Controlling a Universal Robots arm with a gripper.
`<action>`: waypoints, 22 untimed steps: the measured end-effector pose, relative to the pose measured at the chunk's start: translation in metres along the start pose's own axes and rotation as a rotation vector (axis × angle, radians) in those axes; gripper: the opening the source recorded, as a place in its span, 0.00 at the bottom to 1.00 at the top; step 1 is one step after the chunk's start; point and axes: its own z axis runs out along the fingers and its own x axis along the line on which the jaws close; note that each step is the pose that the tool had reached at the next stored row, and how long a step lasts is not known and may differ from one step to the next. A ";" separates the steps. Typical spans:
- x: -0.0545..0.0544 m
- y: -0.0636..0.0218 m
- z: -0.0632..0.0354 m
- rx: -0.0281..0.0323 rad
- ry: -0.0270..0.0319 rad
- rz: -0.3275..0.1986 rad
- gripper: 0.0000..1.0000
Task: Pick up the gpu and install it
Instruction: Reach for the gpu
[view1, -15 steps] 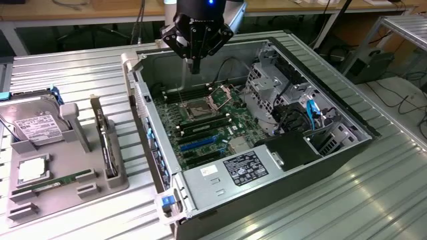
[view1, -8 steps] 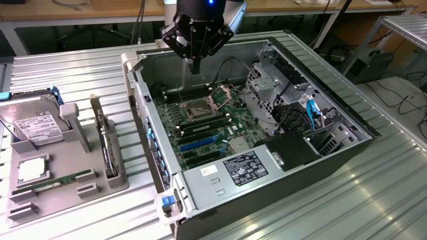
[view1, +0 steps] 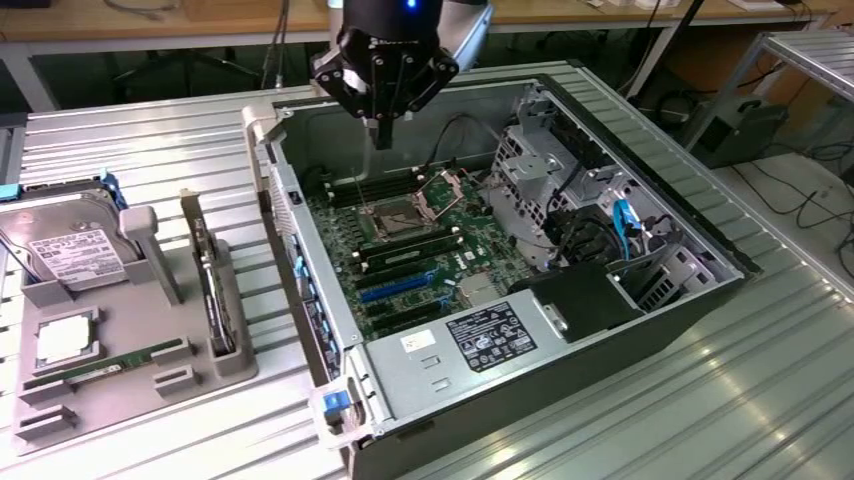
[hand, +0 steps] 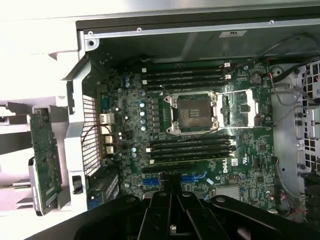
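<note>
Your gripper (view1: 383, 135) hangs at the upper centre of the exterior view, over the open case (view1: 574, 400), fingers pressed together and holding nothing. You find the gpu (view1: 214, 290) well apart, at the exterior view's left, standing on edge in the grey holder (view1: 240, 365). A strip of ribbed table (view1: 147, 150) separates the holder from the case wall.

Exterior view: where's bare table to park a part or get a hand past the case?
Bare table: the wide stretch on the exterior view's right of the PC case, and the patch beyond the parts tray. Crowded: the tray itself (hard drive, gpu), the narrow strip between tray and case, and the case's far corner under the gripper.
</note>
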 end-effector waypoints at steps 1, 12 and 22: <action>0.005 -0.0007 -0.0001 -0.0001 -0.0001 0.000 0.11; 0.070 -0.0147 -0.0017 -0.0002 -0.0001 0.000 0.11; 0.116 -0.0288 0.0056 0.0008 -0.0001 0.000 0.11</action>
